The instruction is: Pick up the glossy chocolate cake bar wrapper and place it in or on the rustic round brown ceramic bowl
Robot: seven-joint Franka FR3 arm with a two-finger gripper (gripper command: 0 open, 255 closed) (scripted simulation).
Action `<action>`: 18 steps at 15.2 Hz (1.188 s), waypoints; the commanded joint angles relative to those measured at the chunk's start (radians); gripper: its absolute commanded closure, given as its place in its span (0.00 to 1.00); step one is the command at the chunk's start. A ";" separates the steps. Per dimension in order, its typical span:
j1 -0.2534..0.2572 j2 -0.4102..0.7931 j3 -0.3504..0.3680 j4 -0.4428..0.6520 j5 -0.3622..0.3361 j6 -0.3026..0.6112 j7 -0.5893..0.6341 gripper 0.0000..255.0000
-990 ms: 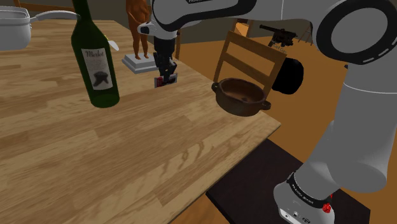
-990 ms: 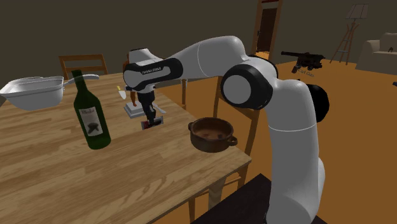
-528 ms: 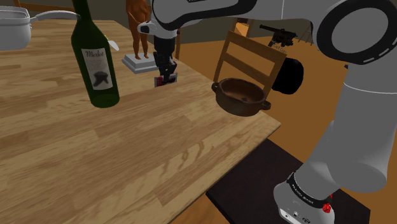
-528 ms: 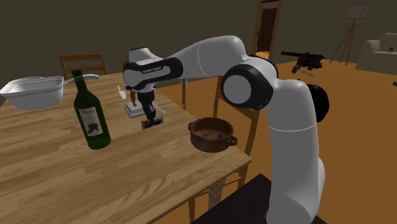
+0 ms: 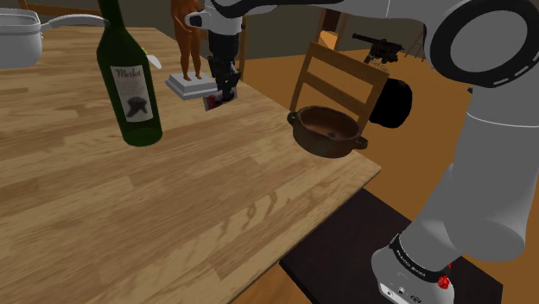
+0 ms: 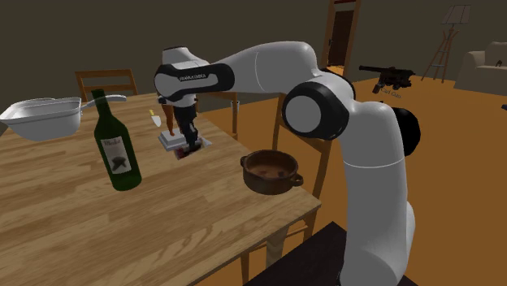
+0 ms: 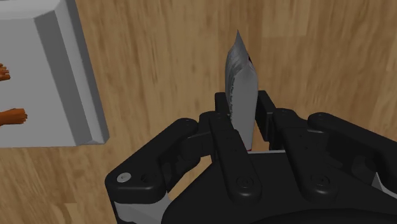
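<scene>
My black gripper (image 5: 223,93) is shut on the chocolate cake bar wrapper (image 5: 214,101), a small dark red and silvery packet that hangs just above the wooden table (image 5: 129,199). In the wrist view the wrapper (image 7: 242,95) stands edge-on, clasped between the two fingers of my gripper (image 7: 245,130). In the second exterior view my gripper (image 6: 189,144) holds the wrapper (image 6: 188,150) beside a grey base. The round brown bowl (image 5: 326,131) with two small handles sits near the table's corner, toward the shoulder view's right of the gripper; the bowl (image 6: 271,171) holds nothing.
A green wine bottle (image 5: 128,82) stands at the shoulder view's left of the gripper. An orange figurine on a grey square base (image 5: 190,84) is right behind the gripper. A metal pot (image 5: 19,36) sits far back. A wooden chair (image 5: 337,82) stands behind the bowl.
The gripper has risen from the table with the wrapper clasped in it; the wrapper has come off the wood and hangs tilted. Nothing else has moved.
</scene>
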 commanded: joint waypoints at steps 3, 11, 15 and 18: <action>0.002 0.005 0.001 0.061 0.000 -0.056 -0.001 1.00; 0.007 0.034 0.001 0.211 -0.002 -0.178 -0.005 1.00; 0.011 0.059 0.001 0.306 -0.004 -0.247 -0.007 1.00; 0.014 0.086 0.001 0.389 -0.007 -0.304 -0.009 1.00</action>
